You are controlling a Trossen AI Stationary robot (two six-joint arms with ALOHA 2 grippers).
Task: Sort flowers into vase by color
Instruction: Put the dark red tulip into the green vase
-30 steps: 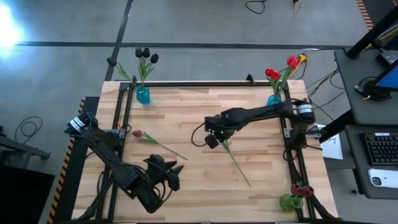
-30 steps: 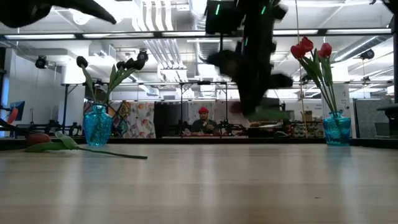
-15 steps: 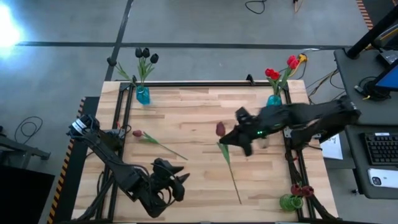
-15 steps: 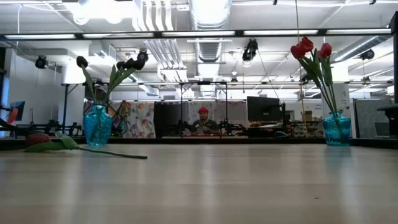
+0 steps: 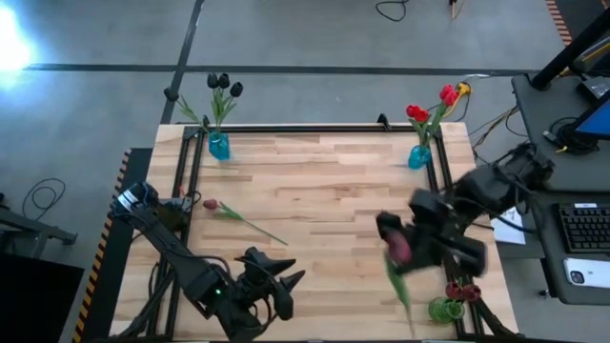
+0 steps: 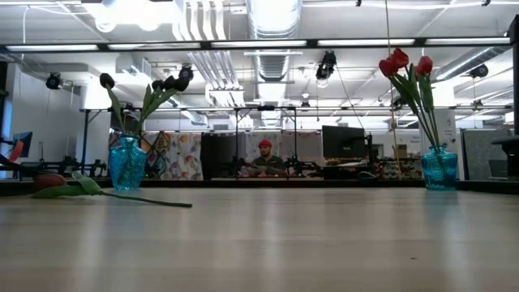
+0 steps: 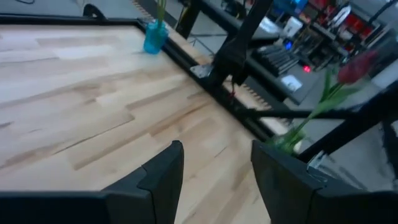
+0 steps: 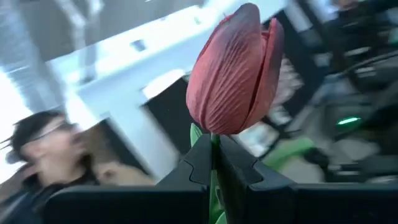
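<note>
The right gripper (image 8: 211,167) is pinched fully closed on the thin green stem just under the head of a dark maroon artificial tulip (image 5: 397,250), carrying it out at about four o'clock on the light wooden table (image 5: 305,181), near a green glass vase (image 5: 443,310) at five o'clock. The long stem trails loose below the grip. It looks featherlight and whippy, so I'd guess it swings freely; holding close to the head steadies the bloom but leaves the tail end hard to aim. The left gripper (image 7: 214,171) waits at seven o'clock, fingers spread, empty. A red tulip (image 5: 236,217) lies flat at nine o'clock.
</note>
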